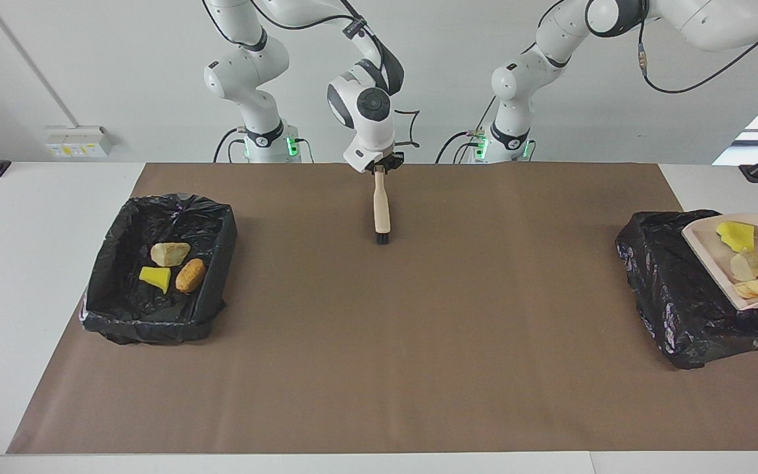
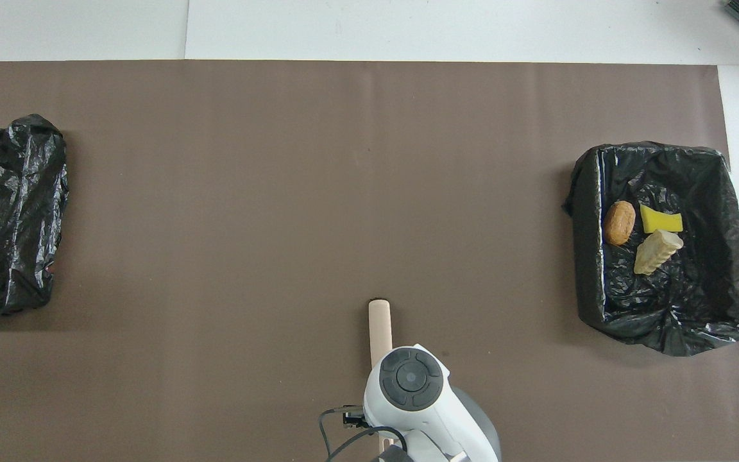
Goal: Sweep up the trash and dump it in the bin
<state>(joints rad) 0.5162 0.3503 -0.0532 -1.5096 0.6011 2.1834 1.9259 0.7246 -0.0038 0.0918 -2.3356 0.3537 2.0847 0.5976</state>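
A beige dustpan (image 1: 714, 253) hangs tilted over the black-lined bin (image 1: 675, 289) at the left arm's end of the table. It carries several pieces of trash, among them a yellow chunk (image 1: 735, 236) and a tan lump (image 1: 745, 264). Its handle and my left gripper are cut off by the picture's edge. The other bin (image 1: 218, 217) holds a beige lump (image 1: 170, 253), a yellow chunk (image 1: 155, 276) and a brown lump (image 1: 190, 274). My right gripper (image 1: 382, 166) is at the top of the brush (image 1: 381, 207), whose bristles rest on the mat.
A brown mat (image 1: 379, 342) covers the table between the two bins. In the overhead view the right arm's wrist (image 2: 411, 385) hides its gripper above the brush (image 2: 380, 324). The bin (image 2: 4, 212) at the left arm's end shows there without the dustpan.
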